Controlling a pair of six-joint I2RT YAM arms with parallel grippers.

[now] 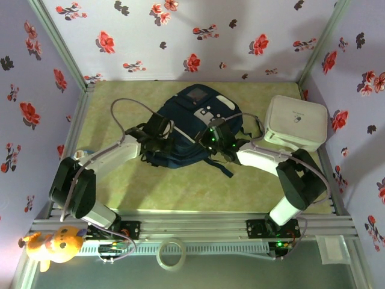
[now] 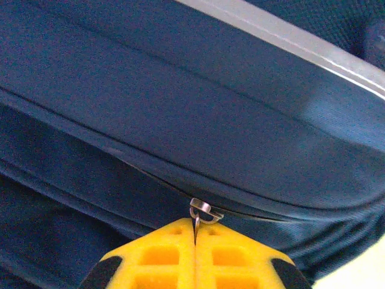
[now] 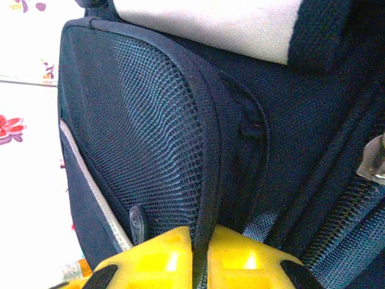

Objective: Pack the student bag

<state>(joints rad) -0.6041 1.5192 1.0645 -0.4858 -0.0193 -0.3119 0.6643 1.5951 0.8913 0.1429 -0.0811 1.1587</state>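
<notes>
The student bag point(image 1: 191, 114), navy with white patches, lies flat in the middle of the table. My left gripper point(image 1: 161, 133) is at its left side and my right gripper point(image 1: 215, 136) at its right side. Seen from the left wrist, the yellow fingers point(image 2: 162, 256) of my left gripper point(image 2: 195, 233) are shut on a small metal zipper pull point(image 2: 204, 212) on a closed zipper of the bag point(image 2: 180, 108). From the right wrist, my right gripper point(image 3: 203, 244) is shut on the dark bound edge point(image 3: 207, 180) of the mesh side pocket point(image 3: 138, 138).
A white rounded-square box point(image 1: 296, 122) stands at the back right, close to the bag. A loose dark strap point(image 1: 220, 166) trails toward the front. An orange plush toy point(image 1: 54, 244) and a tape roll point(image 1: 171, 253) sit on the near rail. Flowered walls enclose the table.
</notes>
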